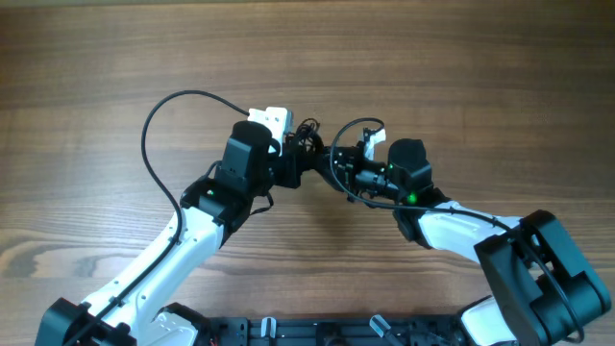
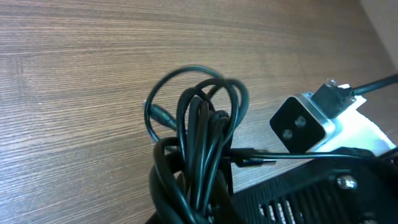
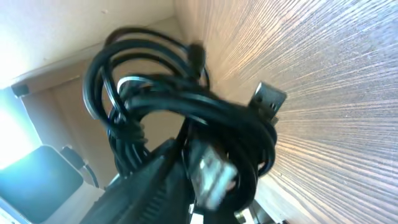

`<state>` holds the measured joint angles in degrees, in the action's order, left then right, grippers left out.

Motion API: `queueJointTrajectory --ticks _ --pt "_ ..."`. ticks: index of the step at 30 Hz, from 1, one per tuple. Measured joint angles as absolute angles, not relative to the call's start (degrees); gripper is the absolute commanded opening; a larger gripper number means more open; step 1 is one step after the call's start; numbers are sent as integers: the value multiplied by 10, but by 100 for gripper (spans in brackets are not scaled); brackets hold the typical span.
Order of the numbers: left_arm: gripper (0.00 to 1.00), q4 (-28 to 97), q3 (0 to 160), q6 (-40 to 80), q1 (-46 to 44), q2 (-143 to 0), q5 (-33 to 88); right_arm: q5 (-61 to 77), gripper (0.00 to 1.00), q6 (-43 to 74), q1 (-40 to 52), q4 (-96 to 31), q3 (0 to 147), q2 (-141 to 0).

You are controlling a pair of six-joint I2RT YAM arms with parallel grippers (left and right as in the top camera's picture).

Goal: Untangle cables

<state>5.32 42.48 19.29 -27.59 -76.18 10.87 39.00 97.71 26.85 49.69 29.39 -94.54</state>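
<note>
Knot of thin black flexible cables [image 1: 307, 139] hangs betw. the two arms, mid pale wood-grain worktop [image 1: 115, 58], touching both. Left fingers [image 1: 294, 161] are clamped on the bundle's thick end, and the loops [image 2: 199, 118] fan up and away from them. Right fingers [image 1: 344, 165] are closed too, apparently on a strand, can't tell which one. Bundle's long axis runs across, fingers to fingers, so neither arm is nearer; I'd guess the right letting go comes next. Cables look glossy, w/ several overlapping loops, a small barrel plug [image 2: 163, 116] and a flat plug [image 3: 268, 99] poking out.
</note>
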Motion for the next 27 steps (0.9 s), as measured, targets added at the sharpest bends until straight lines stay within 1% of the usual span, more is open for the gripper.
queueJointTrajectory --ticks 5,10,12,14,15,19,20,21,24,27 --pt "4 51 425 196 -268 -762 152 362 5 979 267 497 294 -945" --pt "4 51 425 199 -265 -762 228 338 5 979 264 493 294 -945" --pt "4 51 425 199 -263 -762 257 334 18 979 265 493 294 -945" --pt "4 47 424 200 -261 -762 266 334 40 969 265 491 294 -945" --pt "4 39 422 203 -258 -763 271 337 55 954 263 492 294 -944" --pt "4 18 417 252 -187 -766 316 344 80 918 263 488 296 -941" --pt "4 14 417 273 -163 -766 329 345 92 913 264 486 296 -941" --pt "4 15 417 295 -139 -766 335 345 100 907 265 487 296 -941" --pt "4 15 417 371 -83 -766 335 345 100 870 265 486 296 -941" --pt "4 28 417 481 -51 -766 309 345 100 795 265 467 297 -941"
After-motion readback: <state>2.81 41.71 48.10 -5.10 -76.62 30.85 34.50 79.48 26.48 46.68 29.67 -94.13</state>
